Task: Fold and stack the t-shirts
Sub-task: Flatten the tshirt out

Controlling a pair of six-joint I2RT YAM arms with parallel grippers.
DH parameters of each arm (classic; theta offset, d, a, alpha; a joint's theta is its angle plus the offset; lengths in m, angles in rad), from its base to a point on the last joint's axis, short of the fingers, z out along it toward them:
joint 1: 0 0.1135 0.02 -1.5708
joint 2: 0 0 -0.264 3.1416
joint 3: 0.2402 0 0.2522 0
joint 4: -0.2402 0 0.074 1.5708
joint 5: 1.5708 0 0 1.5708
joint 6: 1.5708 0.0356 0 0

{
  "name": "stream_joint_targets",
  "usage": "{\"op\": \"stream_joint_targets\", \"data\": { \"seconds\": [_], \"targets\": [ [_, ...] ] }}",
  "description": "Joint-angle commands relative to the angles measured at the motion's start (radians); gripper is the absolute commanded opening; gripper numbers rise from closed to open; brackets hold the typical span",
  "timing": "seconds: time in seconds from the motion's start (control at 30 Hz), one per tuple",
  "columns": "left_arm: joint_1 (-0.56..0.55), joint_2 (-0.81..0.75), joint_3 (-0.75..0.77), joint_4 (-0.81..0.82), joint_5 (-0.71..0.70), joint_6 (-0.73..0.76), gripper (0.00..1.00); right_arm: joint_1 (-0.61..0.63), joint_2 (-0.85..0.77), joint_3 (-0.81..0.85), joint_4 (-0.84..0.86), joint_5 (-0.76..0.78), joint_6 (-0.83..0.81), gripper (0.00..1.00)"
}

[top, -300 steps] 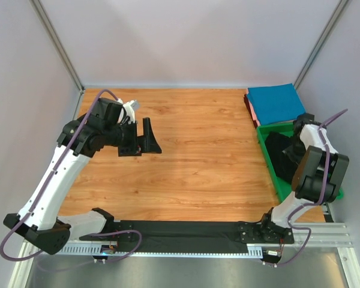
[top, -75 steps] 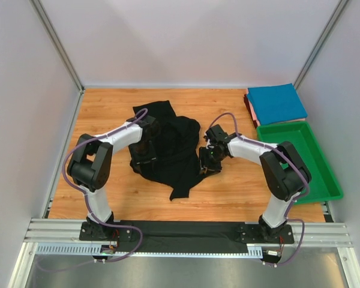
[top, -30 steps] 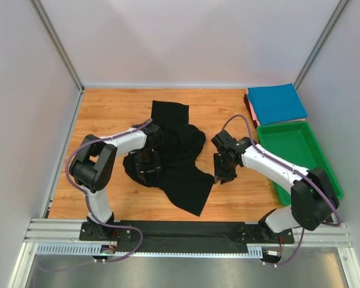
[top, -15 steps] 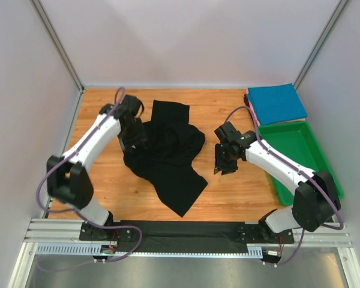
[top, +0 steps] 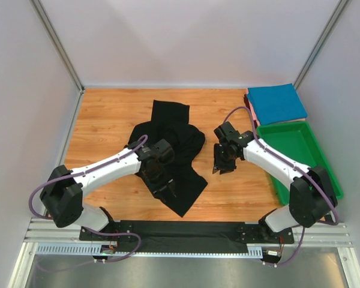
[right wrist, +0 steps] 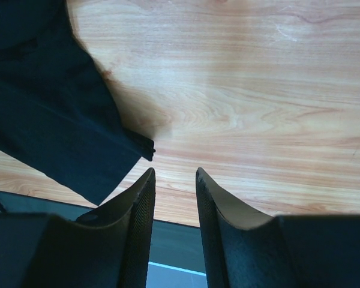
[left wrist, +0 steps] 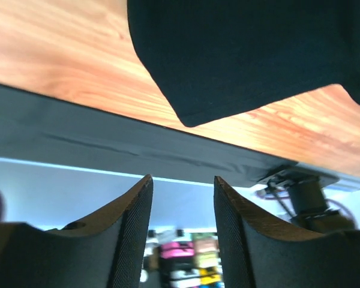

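No legible text, label, brand, number or sign is showing in any of the three views. The black t-shirt [top: 174,141] is presenting plain dark cloth only. In the left wrist view, small pink and yellow patches [left wrist: 181,262] are appearing low in the frame, too blurred to be read as lettering.
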Motion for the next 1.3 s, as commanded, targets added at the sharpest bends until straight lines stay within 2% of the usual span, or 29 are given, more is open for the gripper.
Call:
{"op": "stream_joint_targets", "data": {
  "seconds": [0.0,0.3,0.43,0.53,0.73,0.9,1.07,1.27],
  "targets": [
    [-0.069,0.037,0.007,0.051,0.040,-0.284,0.52,-0.014,-0.066,-0.021,0.037,0.003,-0.015,0.35],
    [-0.155,0.215,0.030,0.114,0.091,-0.422,0.51,-0.103,-0.158,-0.066,0.027,0.004,-0.030,0.34],
    [-0.173,0.232,0.010,0.120,0.086,-0.450,0.50,-0.129,-0.175,-0.075,0.026,0.004,-0.043,0.34],
    [-0.179,0.241,-0.022,0.157,0.109,-0.462,0.50,-0.146,-0.186,-0.084,0.027,-0.002,-0.044,0.34],
    [-0.197,0.264,0.007,0.099,0.089,-0.460,0.50,-0.162,-0.189,-0.107,0.029,-0.008,-0.052,0.33],
    [-0.196,0.266,-0.042,0.168,0.106,-0.474,0.48,-0.173,-0.176,-0.107,0.026,-0.017,-0.056,0.33],
    [-0.196,0.286,-0.042,0.176,0.074,-0.482,0.46,-0.182,-0.172,-0.095,0.012,-0.013,-0.070,0.33],
    [-0.196,0.333,-0.027,0.165,0.098,-0.456,0.45,-0.196,-0.172,-0.085,0.000,-0.008,-0.095,0.33]
  ]
}}
